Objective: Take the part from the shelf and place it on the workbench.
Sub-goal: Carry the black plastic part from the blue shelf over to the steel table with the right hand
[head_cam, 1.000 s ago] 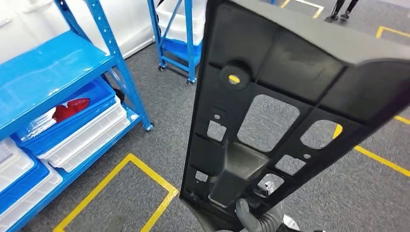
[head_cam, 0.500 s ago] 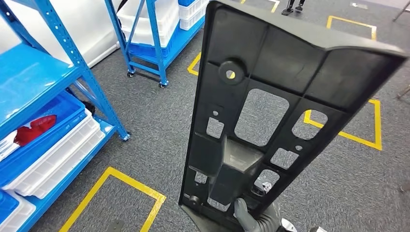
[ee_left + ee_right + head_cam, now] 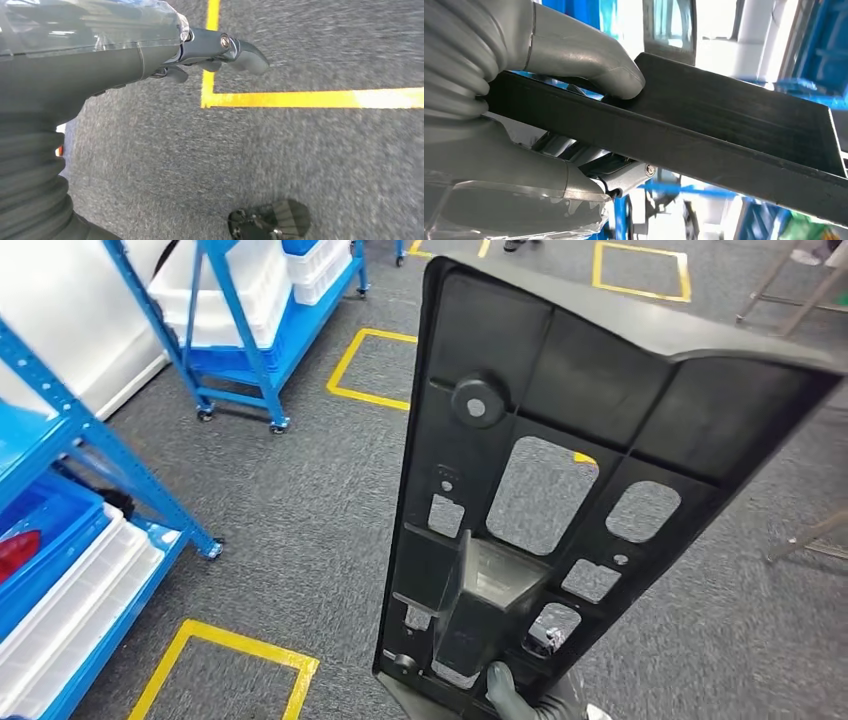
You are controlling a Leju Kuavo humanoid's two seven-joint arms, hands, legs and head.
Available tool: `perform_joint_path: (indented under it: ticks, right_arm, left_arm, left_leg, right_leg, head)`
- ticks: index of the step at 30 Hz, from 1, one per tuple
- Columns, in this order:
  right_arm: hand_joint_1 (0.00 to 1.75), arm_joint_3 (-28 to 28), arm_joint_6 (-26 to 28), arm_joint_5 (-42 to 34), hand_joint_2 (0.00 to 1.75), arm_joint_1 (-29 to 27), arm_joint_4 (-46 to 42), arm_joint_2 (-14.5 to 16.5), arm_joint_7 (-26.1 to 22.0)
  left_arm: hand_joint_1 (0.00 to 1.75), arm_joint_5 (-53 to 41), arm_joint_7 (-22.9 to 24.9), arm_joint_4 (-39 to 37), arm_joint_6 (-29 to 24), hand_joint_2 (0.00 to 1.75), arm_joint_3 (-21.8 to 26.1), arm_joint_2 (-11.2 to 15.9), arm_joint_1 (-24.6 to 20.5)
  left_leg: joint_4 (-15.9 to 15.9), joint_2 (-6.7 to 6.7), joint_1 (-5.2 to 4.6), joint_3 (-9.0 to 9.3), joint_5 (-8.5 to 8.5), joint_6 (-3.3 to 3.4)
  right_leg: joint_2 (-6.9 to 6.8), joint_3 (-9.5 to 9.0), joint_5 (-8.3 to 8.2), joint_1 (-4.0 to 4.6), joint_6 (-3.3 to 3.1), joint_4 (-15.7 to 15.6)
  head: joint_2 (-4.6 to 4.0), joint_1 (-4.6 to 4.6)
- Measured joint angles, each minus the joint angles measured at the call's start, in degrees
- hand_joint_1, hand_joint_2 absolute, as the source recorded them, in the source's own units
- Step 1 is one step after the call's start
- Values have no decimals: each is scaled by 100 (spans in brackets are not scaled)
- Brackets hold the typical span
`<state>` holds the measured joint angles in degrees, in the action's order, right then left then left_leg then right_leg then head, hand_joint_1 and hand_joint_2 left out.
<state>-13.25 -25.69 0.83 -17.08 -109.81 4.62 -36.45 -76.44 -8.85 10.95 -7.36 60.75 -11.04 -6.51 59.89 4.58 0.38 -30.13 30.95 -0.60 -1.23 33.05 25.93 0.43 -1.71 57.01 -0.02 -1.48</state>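
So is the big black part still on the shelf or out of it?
Out. The right hand holds the black part upright above the grey floor, away from the blue shelf.

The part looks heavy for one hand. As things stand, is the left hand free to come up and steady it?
Probably yes. The left hand holds nothing, hanging over bare carpet. The black part, gripped at its lower end by the right hand, has nothing beside its left edge.
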Motion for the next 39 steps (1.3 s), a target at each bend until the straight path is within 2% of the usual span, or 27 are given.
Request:
perform_joint_path:
  ticks: [2,3,4,5,6,7,9,11,13,14,15,17,19,20,21,22,24,26,28,29,31,32,34,35,36,37,39]
  right_arm:
    - [175,0,31,22,175,-25,-42,-2,-8]
    - [175,0,45,31,175,-41,-57,-5,-22]
    - [175,0,64,37,175,-62,-71,-10,-40]
    - [175,0,81,37,175,-81,-81,-17,-62]
    - [175,0,93,33,175,-91,-87,-25,-83]
    - [175,0,99,28,175,-95,-90,-36,-104]
    - [175,0,94,7,175,-89,-89,-59,-146]
    - [175,2,62,-16,175,-76,-85,-79,-186]
    - [175,6,5,-32,175,-63,-72,-90,-213]
    - [175,8,-21,-40,175,-52,-63,-93,-219]
    - [175,8,-43,-49,175,-28,-51,-94,-221]
    - [175,9,-64,-67,175,37,-25,-97,-221]
    - [175,9,-69,-102,175,73,7,-97,-214]
    - [175,10,-67,-120,175,74,20,-97,-204]
    - [175,10,-57,-140,175,73,30,-97,-190]
    - [175,11,-42,-157,175,73,36,-97,-175]
    - [175,14,-8,-189,175,74,36,-96,-150]
    - [175,21,-1,-215,175,64,36,-93,-137]
    - [175,31,-16,-228,175,29,38,-90,-127]
    - [175,37,-30,-231,175,11,41,-87,-124]
    - [175,42,-76,-252,175,3,65,-72,-125]
    - [175,44,-102,-269,175,9,86,-60,-128]
    - [175,44,-149,-308,175,23,143,-37,-138]
    - [175,44,-169,-321,175,29,172,-27,-142]
    - [175,44,-194,-331,175,40,204,-17,-143]
    - [175,44,-223,-338,175,56,235,-5,-140]
    - [175,44,-282,-363,175,102,291,25,-130]
  left_arm:
    - [0,-35,-3,0,11,175,-15,-2,2]
    - [0,-53,-5,0,17,175,-20,-2,5]
    - [0,-72,-7,0,22,175,-26,-3,3]
    - [0,-82,-9,0,23,175,-33,-4,-7]
    - [0,-85,-14,0,23,175,-42,-6,-26]
    - [0,-81,-19,0,22,175,-49,-6,-52]
    - [0,-52,-40,0,14,175,-59,-9,-105]
    - [0,-8,-73,0,-6,175,-61,-14,-151]
    - [0,37,-96,0,-37,175,-58,-16,-194]
    - [0,49,-98,1,-52,175,-56,-15,-214]
    - [0,55,-97,1,-62,175,-56,-16,-229]
    - [0,57,-84,2,-76,175,-55,-10,-229]
    - [0,87,-63,2,-101,175,-51,8,-208]
    - [0,119,-56,2,-117,175,-45,20,-203]
    - [0,173,-57,2,-129,175,-32,32,-202]
    - [0,235,-67,2,-137,175,-12,40,-203]
    - [0,339,-88,2,-139,175,34,56,-199]
    - [0,362,-94,2,-141,175,67,75,-186]
    - [0,358,-94,3,-149,175,86,92,-175]
    - [0,360,-97,4,-153,175,94,106,-173]
    - [0,372,-111,7,-163,175,117,138,-162]
    - [0,383,-119,7,-168,175,129,158,-144]
    - [0,418,-127,7,-173,175,150,185,-94]
    - [0,436,-127,7,-174,175,160,200,-75]
    - [0,446,-127,7,-178,175,168,212,-62]
    - [0,448,-127,7,-185,175,174,224,-56]
    - [0,431,-125,7,-201,175,178,243,-42]
  left_leg:
    - [705,-300,17,-319,360,-25]
    - [1088,-372,21,-512,502,-39]
    - [1337,-404,25,-652,549,-53]
    - [1366,-416,32,-697,468,-64]
    - [1170,-430,42,-636,283,-72]
    - [808,-483,59,-496,36,-81]
    - [131,-738,101,-228,-265,-86]
    - [-98,-894,105,-141,-283,-47]
    - [-128,-796,94,-128,-303,27]
    - [-147,-735,95,-119,-318,68]
    - [-170,-665,98,-112,-331,106]
    - [-193,-509,81,-103,-332,158]
    - [-192,-343,57,-101,-317,174]
    - [-191,-268,51,-95,-306,176]
    - [-191,-198,47,-82,-292,170]
    - [-192,-135,45,-60,-276,160]
    - [-192,-28,31,-12,-236,121]
    - [-198,64,15,17,-205,68]
    - [-216,150,17,44,-178,10]
    - [-190,107,24,54,-139,-16]
    - [173,-146,34,-77,102,-47]
    - [528,-296,38,-234,286,-53]
    - [1290,-415,40,-626,576,-65]
    - [1444,-423,41,-732,563,-71]
    - [1384,-429,44,-739,432,-75]
    - [1093,-452,54,-637,202,-80]
    - [303,-637,88,-326,-201,-90]
  right_leg:
    - [139,-29,-17,-23,-34,-35]
    - [215,-29,-15,-21,-42,-30]
    - [297,-31,-11,-20,-43,-21]
    - [383,-34,-4,-23,-36,-6]
    - [470,-39,8,-30,-23,16]
    - [552,-43,26,-41,-2,45]
    - [696,-18,68,-50,56,130]
    - [817,46,76,-57,125,184]
    - [912,91,59,-80,193,186]
    - [835,125,96,-79,221,244]
    - [691,204,191,-75,248,400]
    - [318,537,535,-71,294,1068]
    - [179,898,788,-94,325,1772]
    - [158,954,768,-105,330,1874]
    - [136,880,636,-111,325,1726]
    - [88,688,432,-112,309,1361]
    - [-127,250,128,-68,247,524]
    - [-230,89,81,-6,184,182]
    - [-113,87,71,-1,125,145]
    - [-55,65,58,-12,94,107]
    - [52,9,34,-47,23,38]
    - [105,-3,37,-43,2,30]
    - [252,-12,45,-42,-19,36]
    - [331,-18,50,-43,-19,41]
    - [415,-28,56,-47,-10,51]
    - [497,-40,68,-56,5,67]
    - [643,-41,112,-64,59,136]
  head:
    - [0,-1]
    - [0,-1]
    - [0,-1]
    - [0,-1]
    - [0,-1]
    - [1,-1]
    - [1,-1]
    - [0,-1]
    - [0,-1]
    - [0,-1]
    - [1,0]
    - [1,1]
    - [0,1]
    - [1,1]
    - [1,1]
    - [1,1]
    - [1,1]
    - [1,0]
    - [0,-1]
    - [0,-1]
    - [0,-2]
    - [0,-3]
    - [0,-3]
    - [0,-3]
    - [0,-3]
    - [0,-3]
    - [0,-3]
